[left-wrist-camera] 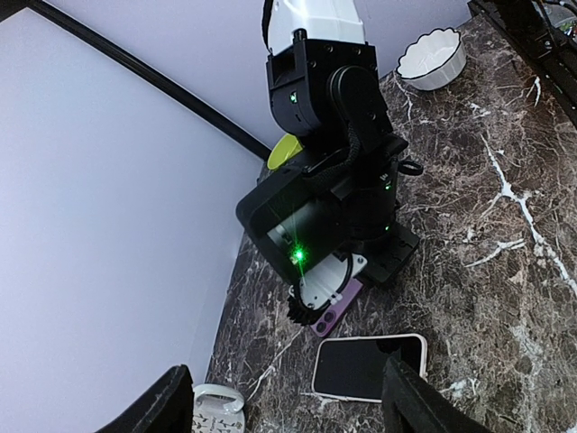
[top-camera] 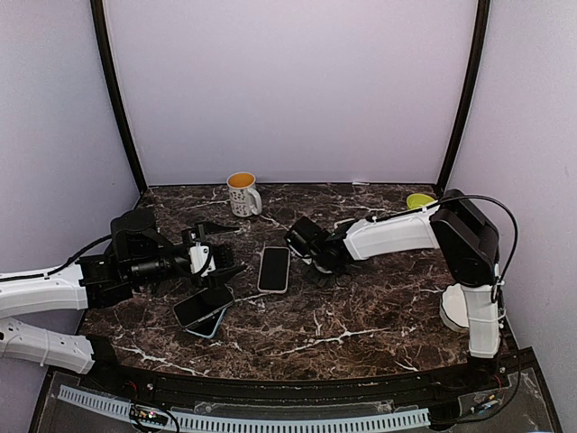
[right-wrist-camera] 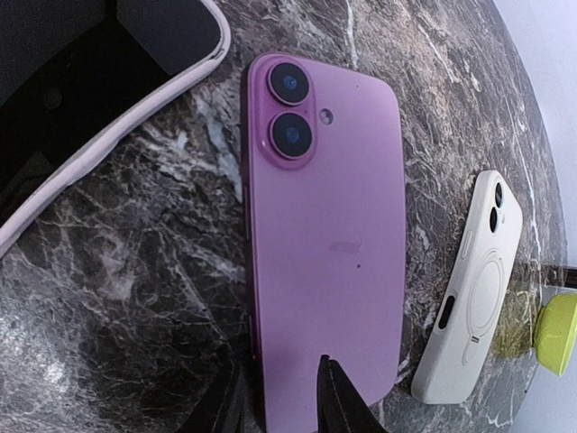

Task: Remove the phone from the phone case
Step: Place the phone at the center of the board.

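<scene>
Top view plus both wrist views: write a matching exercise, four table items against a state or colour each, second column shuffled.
Things:
1. purple phone
2. phone in the light case
3. mug
4. bowl

States:
A. orange inside
B. screen up
C. white, scalloped rim
D. back up, camera lenses showing

Pairs: 1-D, 2-B, 3-A, 4-C.
</scene>
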`<state>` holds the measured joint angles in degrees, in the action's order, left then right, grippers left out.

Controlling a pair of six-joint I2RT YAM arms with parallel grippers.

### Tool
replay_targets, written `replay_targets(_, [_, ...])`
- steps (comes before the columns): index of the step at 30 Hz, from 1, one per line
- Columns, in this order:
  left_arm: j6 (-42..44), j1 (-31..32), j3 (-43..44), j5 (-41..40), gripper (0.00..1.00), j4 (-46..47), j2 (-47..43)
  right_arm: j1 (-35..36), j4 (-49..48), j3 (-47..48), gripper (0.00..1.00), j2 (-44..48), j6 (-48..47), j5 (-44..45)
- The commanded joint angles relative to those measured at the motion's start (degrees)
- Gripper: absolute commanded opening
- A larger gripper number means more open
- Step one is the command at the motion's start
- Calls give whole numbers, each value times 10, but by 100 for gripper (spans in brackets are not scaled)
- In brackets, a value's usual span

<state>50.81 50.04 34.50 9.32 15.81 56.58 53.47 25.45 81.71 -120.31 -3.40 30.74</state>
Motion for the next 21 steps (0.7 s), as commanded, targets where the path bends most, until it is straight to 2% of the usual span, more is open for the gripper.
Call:
replay_targets(1, [1,1,15,1,74,11,-6,-12,-23,4,28,6,17,-18])
replay_targets(7, [-4,1,19,-22,74,14,1,-24,-39,13,33,37,51,-85])
replay_targets(11, [-10,-5,32,-126,74,31,25,-25,-39,34,54,62,147,-113])
replay_targets(21, [-32,-50,52,-282,73,71,45,-14,35,93,83,44,413,-175])
